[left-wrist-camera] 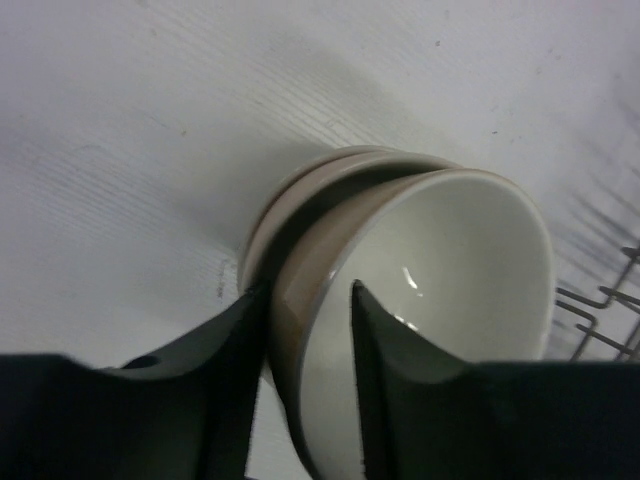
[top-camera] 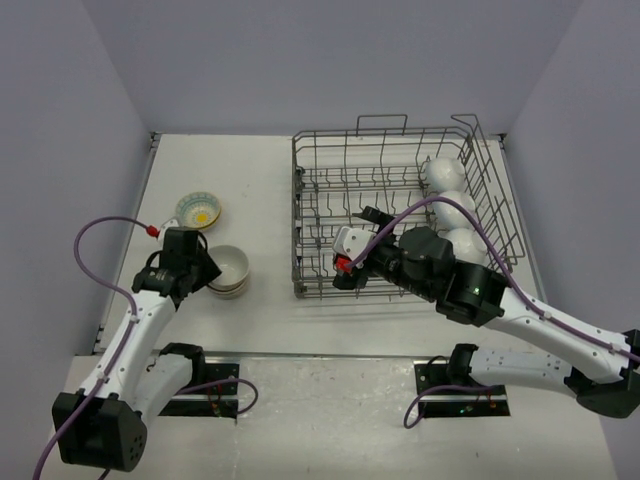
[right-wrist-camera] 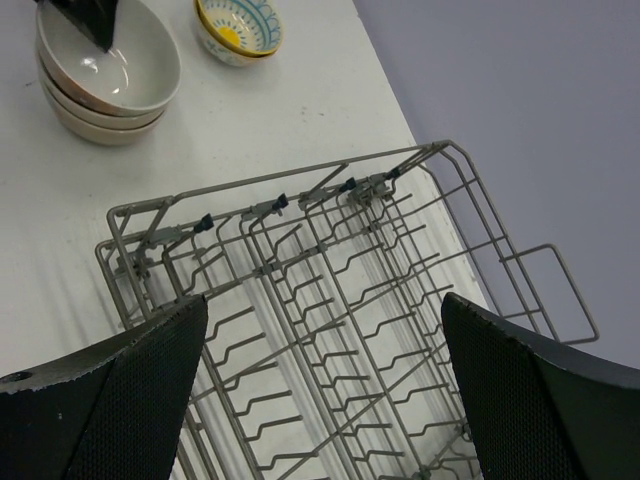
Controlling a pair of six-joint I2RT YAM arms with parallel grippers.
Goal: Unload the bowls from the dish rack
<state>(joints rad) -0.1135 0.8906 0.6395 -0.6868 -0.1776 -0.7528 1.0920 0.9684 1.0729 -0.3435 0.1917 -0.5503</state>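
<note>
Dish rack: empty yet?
Not empty. The dish rack holds three white bowls lined up along its right side in the top view; the right wrist view shows only bare wires.

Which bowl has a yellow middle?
The top bowl of the small stack on the table, just beyond the plain stack. It has a yellow centre and a blue-green rim; the bowl under it shows yellow too, and the rest are plain white or cream.

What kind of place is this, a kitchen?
Probably a robot lab, not a home kitchen: two robot arms are bolted to a white table boxed in by plain walls, with a dish rack and stacked bowls set out on it.
</note>
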